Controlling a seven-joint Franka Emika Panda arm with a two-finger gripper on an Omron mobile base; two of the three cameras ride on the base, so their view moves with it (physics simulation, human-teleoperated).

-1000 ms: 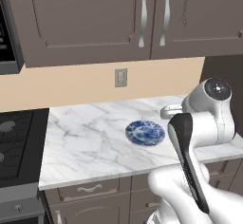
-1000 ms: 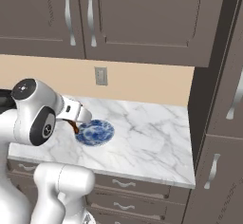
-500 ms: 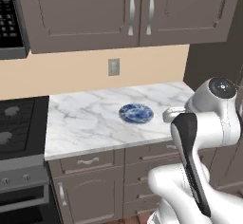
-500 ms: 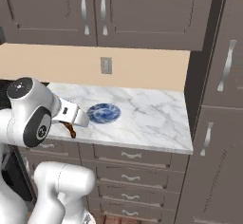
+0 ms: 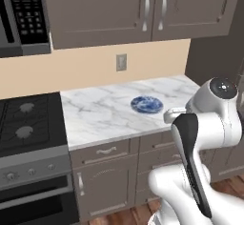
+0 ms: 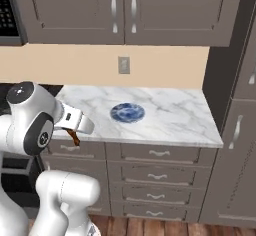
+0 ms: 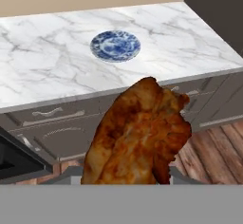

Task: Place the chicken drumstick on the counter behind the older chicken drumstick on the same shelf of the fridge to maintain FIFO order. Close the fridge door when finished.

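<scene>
Now the whole scene is sliding in both base views: against the earlier pictures the white marble desk with grey veins (image 5: 100,112) is sitting farther off and higher in frame, and the black stove top (image 5: 26,124) is coming in at the left of the left base view. That is the base driving back and turning, not the things moving. The round blue-and-white patterned plate (image 6: 127,112) is lying bare at the centre of the desk, as before.

The fingers (image 6: 74,136) are closing on the browned, roasted chicken drumstick (image 7: 137,135); in the hand view it is filling the lower centre, hanging out past the desk edge over the grey-brown drawer fronts (image 7: 57,128) and the wooden floor (image 7: 209,152). In the right base view a brown sliver of it is showing under the hand, at centre left.

Judgement: pick-up is done, carry phase is under way. The fridge, its shelf and the older drumstick are lying outside these frames, so the base is still needing to bring them into view. Placement behind the older piece and door closing are both outstanding. Risk: drumstick slipping during the drive.
</scene>
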